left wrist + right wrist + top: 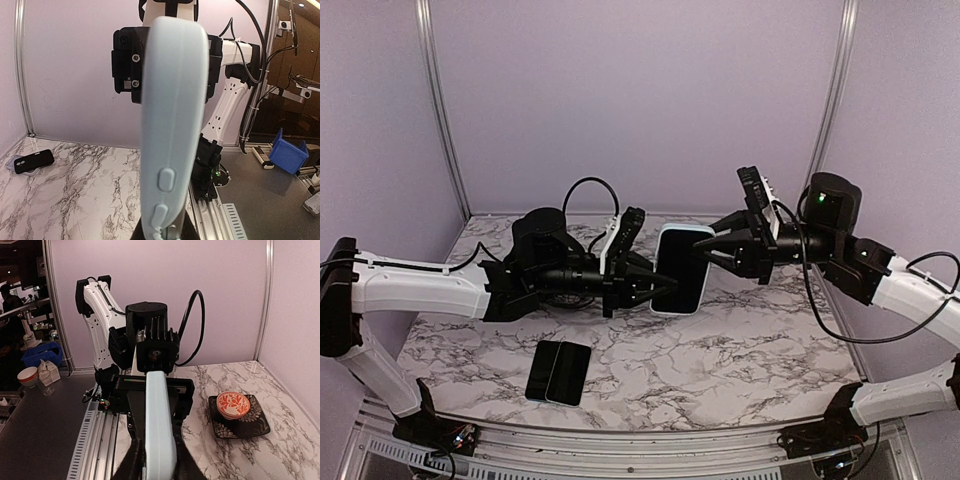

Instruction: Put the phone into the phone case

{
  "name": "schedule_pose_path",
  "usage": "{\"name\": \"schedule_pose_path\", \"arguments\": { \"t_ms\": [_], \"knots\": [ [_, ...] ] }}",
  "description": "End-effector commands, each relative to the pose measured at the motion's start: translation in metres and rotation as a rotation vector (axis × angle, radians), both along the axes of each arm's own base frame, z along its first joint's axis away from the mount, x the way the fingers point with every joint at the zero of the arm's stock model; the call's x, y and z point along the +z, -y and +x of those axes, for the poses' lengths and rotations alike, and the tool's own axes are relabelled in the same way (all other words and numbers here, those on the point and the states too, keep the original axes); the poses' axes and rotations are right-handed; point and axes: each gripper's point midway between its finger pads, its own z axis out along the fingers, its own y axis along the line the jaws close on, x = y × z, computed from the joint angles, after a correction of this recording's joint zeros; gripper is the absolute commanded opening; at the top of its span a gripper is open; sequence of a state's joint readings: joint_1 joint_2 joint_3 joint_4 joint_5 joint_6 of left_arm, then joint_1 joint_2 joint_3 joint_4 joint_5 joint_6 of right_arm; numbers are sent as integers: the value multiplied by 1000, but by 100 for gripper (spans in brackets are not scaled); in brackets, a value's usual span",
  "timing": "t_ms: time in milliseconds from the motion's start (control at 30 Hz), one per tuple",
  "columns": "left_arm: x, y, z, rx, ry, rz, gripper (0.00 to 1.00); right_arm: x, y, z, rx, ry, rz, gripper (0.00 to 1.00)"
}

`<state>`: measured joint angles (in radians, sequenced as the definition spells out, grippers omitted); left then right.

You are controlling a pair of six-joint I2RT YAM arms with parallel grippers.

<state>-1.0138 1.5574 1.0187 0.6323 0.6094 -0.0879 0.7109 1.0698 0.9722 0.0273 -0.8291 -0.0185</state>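
The marble table [770, 350] lies below both pincers. Between them, lifted clear of it, stands the pale blue phone case [684, 231], with the dark phone [678, 275] showing inside its rim. The left gripper [650, 285] is clenched on the case's left edge. The right gripper [708, 248] is open around its upper right edge. Below the left pincer, two dark slabs [560, 372] lie side by side.

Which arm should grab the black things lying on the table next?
Left, probably. The black pieces lie on its side, nearest the left gripper. The right gripper sits farther off; only the left one pinches the light blue case.
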Motion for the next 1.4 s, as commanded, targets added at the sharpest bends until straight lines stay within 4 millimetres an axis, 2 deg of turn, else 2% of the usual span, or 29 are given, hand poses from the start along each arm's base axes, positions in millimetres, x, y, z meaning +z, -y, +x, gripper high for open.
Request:
{"name": "schedule_pose_path", "arguments": {
  "t_ms": [0, 33, 100, 200, 267, 333, 433, 567, 700, 733, 767, 800, 833, 900, 933, 1033, 1100, 1233, 1367],
  "knots": [
    [39, 1, -14, -39, 12, -91, 0, 16, 1, 8, -47, 80, 31, 46],
    [42, 0, -14, -31, 15, -99, 0, 9, 2, 9, -57, 58, 19, 57],
    [48, -2, -14, -22, 22, -115, 0, -8, 2, 10, -68, 4, 3, 67],
    [53, -6, -13, -12, 27, -140, 0, -24, 5, 12, -94, -62, 13, 70],
    [55, -7, -12, -9, 19, -148, 0, -28, 6, 9, -89, -86, 26, 67],
    [55, -9, -11, -2, 10, -156, 0, -30, 7, 4, -70, -105, 34, 59],
    [53, -8, -11, -7, -2, -158, 0, -30, 8, 1, -64, -117, 50, 39],
    [48, -5, -11, -21, -27, -147, 0, -27, 8, -4, -35, -112, 68, 0],
    [46, -7, -8, 7, -39, -146, 0, -22, 13, 3, -93, -100, 76, 0],
    [45, -8, 0, 54, -50, -147, 1, -21, 15, 8, -125, -104, 73, 0],
    [43, -10, 9, 110, -64, -147, 21, -22, 18, 17, -177, -119, 63, 0],
    [39, -12, 20, 175, -78, -140, 50, -25, 22, 27, -232, -141, 47, 0],
    [31, -15, 33, 252, -95, -118, 68, -30, 27, 38, -290, -171, 24, 0],
    [12, -23, 63, 432, -126, -56, 89, -43, 38, 58, -400, -231, -24, 0],
    [1, -30, 81, 541, -142, -17, 95, -59, 45, 67, -460, -288, -72, 0],
    [-38, -64, 130, 868, -192, 147, 99, -93, 65, 88, -583, -417, -152, 0],
    [-56, -81, 148, 963, -218, 229, 99, -121, 77, 101, -626, -530, -207, 0],
    [-73, -96, 162, 1000, -300, 275, 99, -160, 83, 107, -547, -739, -242, 0],
    [-80, -102, 166, 1016, -336, 286, 99, -200, 87, 120, -519, -899, -290, 0]
  ]
}}
